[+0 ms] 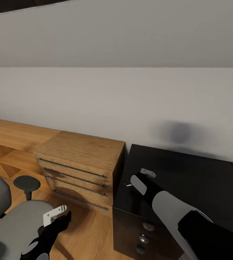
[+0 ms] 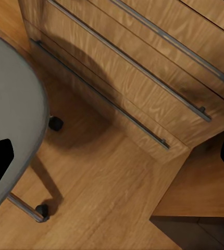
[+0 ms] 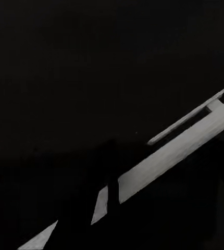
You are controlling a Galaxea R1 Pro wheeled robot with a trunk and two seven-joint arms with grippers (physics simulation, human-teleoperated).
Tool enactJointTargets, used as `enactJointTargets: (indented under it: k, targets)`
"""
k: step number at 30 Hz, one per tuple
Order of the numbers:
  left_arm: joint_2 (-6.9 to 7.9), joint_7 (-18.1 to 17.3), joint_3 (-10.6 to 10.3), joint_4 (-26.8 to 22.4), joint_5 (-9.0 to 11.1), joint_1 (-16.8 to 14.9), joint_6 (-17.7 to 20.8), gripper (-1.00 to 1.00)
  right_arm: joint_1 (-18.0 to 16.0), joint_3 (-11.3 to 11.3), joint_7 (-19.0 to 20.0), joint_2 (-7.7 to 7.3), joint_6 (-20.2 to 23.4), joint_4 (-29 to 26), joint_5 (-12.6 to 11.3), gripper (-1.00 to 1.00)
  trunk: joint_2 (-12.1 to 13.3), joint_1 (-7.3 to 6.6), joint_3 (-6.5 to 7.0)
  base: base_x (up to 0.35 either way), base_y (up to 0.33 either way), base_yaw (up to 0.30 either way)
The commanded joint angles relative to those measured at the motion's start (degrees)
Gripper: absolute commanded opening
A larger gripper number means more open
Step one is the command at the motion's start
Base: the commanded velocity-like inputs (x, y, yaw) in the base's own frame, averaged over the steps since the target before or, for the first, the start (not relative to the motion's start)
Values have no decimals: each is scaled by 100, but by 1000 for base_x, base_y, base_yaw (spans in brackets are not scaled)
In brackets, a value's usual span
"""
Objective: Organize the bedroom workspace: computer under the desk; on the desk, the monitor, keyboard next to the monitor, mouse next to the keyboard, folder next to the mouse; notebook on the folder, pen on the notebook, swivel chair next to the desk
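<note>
Over the near corner of the glossy black desk, in the head view, the right end effector is seen lowered close to the top, with a thin white pen poking out beside its tip. Whether the pen is pinched or merely lying beside the fingers cannot be told from this view. A low light-wood chest of drawers with long metal handles stands just beside the desk's end. At lower left, the left end effector hangs above the grey padded seat of the swivel chair, its pale fingers apparently spread and nothing held. No folder or notebook is visible on the desk's shown part.

From the left wrist view, the chair's grey seat edge, its chrome legs and black casters are seen over the wooden floor, beside the chest's drawer fronts.

From the right wrist view, the white pen is shown very near, lying slantwise against the dark desk top, a dark bar crossing its lower part. Whether the end effector is pressed on it cannot be told.

By judgement, the pen is being handled at the desk's corner, close to the edge. A loose or off-centre pinch could let so thin a rod swivel or slip, and it could roll off the edge to the floor.
</note>
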Motion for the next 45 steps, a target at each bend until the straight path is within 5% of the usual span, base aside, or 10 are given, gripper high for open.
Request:
enactJointTargets:
  k: [1,29,45]
  targets:
    - [6,42,-12,-9,25,-6,16,100,-4,10,-53,0,57,-4,-23,-100,-3,0,-6,0,0,0]
    - [14,42,-20,-9,26,-6,16,100,-4,10,-94,0,53,-16,-23,-100,-3,0,-6,0,0,0]
    - [15,42,-45,-9,21,-6,25,100,-5,12,-349,0,61,-319,-28,-100,638,-351,281,-27,0,0]
